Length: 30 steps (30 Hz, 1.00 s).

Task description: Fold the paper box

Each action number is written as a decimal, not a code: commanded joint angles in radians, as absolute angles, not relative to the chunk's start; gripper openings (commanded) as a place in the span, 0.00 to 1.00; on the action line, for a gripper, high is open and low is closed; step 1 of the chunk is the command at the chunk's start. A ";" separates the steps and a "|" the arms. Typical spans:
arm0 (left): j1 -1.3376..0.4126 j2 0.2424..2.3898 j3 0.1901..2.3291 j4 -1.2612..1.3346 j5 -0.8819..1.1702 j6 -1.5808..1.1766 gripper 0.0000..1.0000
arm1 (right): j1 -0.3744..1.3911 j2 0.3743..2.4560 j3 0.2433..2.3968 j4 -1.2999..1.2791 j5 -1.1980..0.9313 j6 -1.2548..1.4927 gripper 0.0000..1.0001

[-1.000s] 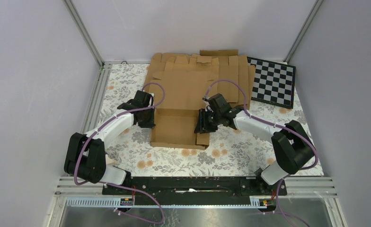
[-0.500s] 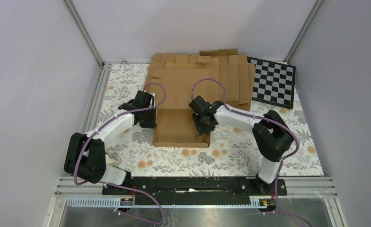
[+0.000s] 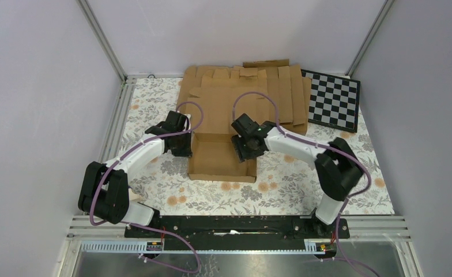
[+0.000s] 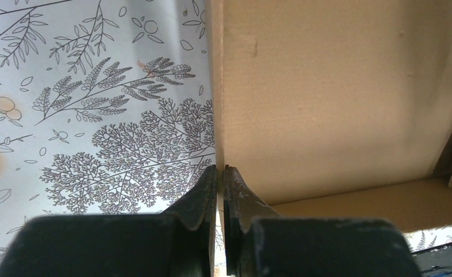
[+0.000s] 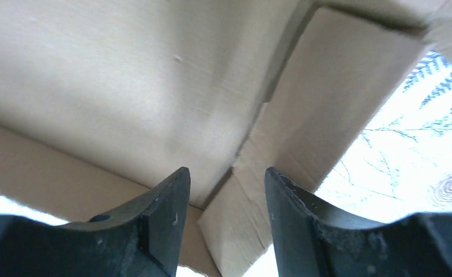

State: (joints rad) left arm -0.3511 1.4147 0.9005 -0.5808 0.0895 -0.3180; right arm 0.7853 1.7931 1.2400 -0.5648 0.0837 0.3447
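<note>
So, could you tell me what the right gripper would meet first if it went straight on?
Most likely the paper box: the open right gripper points at its inner corner fold, though depth is unclear.

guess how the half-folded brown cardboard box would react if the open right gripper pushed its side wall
Probably light and bendy: the brown cardboard box is one thin creased sheet, so its right wall would likely hinge at the crease rather than resist. It should hardly slide, since the left gripper pinches its left wall.
</note>
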 commanded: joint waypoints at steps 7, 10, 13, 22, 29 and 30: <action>-0.347 1.400 0.899 -0.570 0.072 -0.291 0.02 | 0.776 1.549 1.162 -0.481 0.215 0.329 0.69; -0.348 1.397 0.897 -0.570 0.069 -0.292 0.02 | 0.775 1.480 1.081 -0.413 0.290 0.363 0.94; -0.350 1.397 0.897 -0.570 0.070 -0.293 0.02 | 0.772 1.435 1.044 -0.408 0.345 0.393 0.97; -0.351 1.394 0.897 -0.581 0.025 -0.297 0.00 | 0.623 1.182 0.845 -0.323 0.294 0.511 1.00; -0.351 1.406 0.894 -0.587 0.038 -0.299 0.00 | 0.309 1.119 0.677 -0.230 -0.196 0.583 1.00; -0.351 1.405 0.894 -0.587 0.038 -0.299 0.00 | 0.297 1.103 0.652 -0.200 -0.211 0.597 1.00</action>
State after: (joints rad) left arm -0.3504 1.4147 0.9005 -0.5922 0.0483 -0.3092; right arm 0.3485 1.1553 0.7315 -0.2829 0.0048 0.5262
